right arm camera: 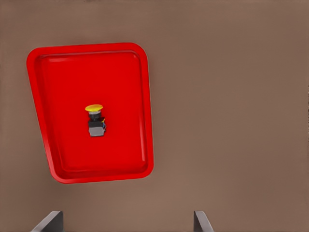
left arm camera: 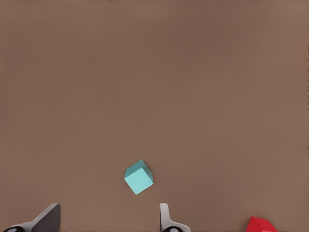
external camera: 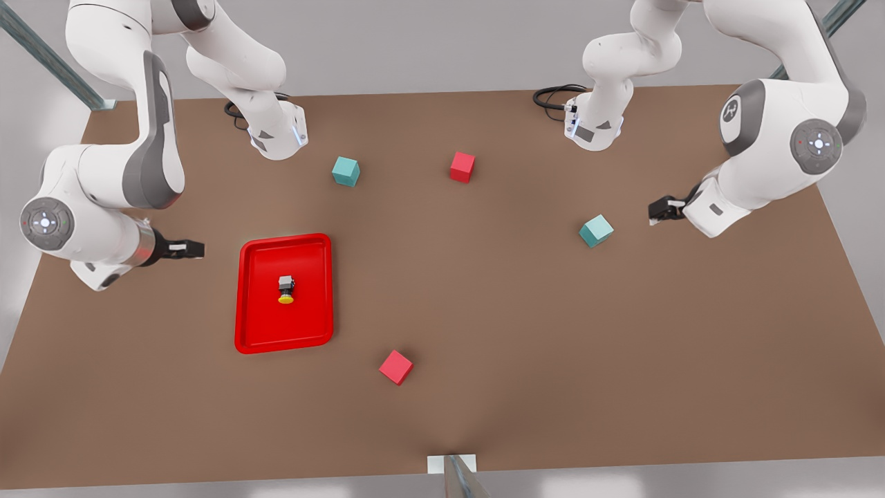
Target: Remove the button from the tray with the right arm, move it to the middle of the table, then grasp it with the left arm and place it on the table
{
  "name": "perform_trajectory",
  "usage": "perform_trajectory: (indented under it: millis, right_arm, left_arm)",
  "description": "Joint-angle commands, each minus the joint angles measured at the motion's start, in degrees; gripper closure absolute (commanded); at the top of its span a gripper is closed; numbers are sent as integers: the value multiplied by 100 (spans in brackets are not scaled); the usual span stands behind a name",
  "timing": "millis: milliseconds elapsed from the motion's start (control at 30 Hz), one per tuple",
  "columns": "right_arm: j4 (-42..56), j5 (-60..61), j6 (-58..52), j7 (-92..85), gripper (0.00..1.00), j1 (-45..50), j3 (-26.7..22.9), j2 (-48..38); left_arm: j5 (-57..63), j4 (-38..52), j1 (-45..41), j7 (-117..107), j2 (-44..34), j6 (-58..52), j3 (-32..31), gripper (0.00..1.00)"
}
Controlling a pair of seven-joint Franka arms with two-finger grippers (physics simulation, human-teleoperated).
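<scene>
Button (external camera: 286, 289) lies on its side near the middle of the tray (external camera: 249, 304), yellow cap toward the front view's near edge, grey body toward the far edge. Bare red floor on every side of it, not touching the rim. In the right wrist view the button (right arm camera: 96, 121) sits a bit off-centre in the tray (right arm camera: 135, 96), again w/ open floor all round.

Right gripper (external camera: 185, 249) hovers over the table (external camera: 525, 332) just beside the tray's edge on the front view's left, apart from the rim, touching nothing. Its fingers (right arm camera: 52, 221) are spread wide, empty gap between them.

Left gripper (external camera: 664, 207) waits on the front view's right, well apart from the tray. Fingers (left arm camera: 47, 220) spread too, holding nothing. A teal cube (external camera: 596, 230) lies near it on the table; same cube (left arm camera: 139, 177) shows ahead of the fingertips in the left wrist view, not touched.

Other cubes: teal cube nr far edge (external camera: 346, 171), red cube nr far edge (external camera: 462, 167), red cube nr near edge (external camera: 396, 366), the last one just beyond the tray's near corner. Middle of the table between tray and the teal cube by the left gripper is bare brown surface.
</scene>
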Motion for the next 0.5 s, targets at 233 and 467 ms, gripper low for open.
perform_trajectory:
  millis: [233,467]
  right_arm:
    - [1319,-56,45,-116,0,-1,-9,1672]
    - [1479,-293,235,-63,0,130,-62,2332]
  left_arm:
    - [56,425,185,-312,264,91,-242,0]
    - [258,1225,27,-295,1512,618,-233,0]
